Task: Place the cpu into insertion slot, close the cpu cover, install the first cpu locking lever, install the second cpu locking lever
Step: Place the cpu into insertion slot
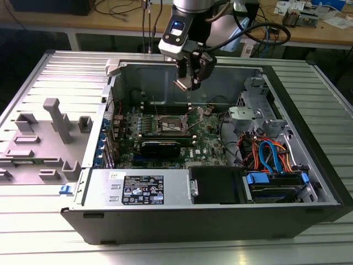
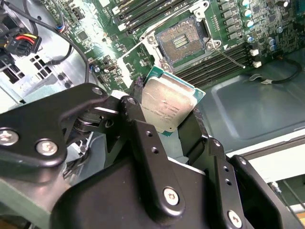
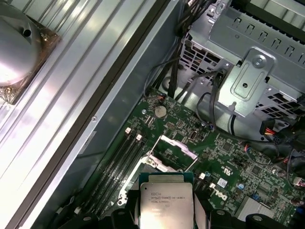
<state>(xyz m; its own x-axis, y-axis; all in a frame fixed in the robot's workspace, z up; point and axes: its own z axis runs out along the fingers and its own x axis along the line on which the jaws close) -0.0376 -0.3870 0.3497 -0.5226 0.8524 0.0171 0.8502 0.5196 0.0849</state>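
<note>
cpu (image 2: 167, 106): clamped in the tool, silver top facing the camera in the second wrist view, up in the air above the board, not in the socket.
gripper (image 1: 189, 81): fingers (image 2: 198, 128) pressed onto two opposite edges of the cpu, apart only by the chip's width.
insertion slot (image 2: 182, 42): bare, contacts showing, set in the green motherboard (image 2: 97, 40).
cpu cover (image 3: 177, 147): swung up off the slot.
computer case (image 1: 165, 218): side open, gripper hanging over its interior.
</note>
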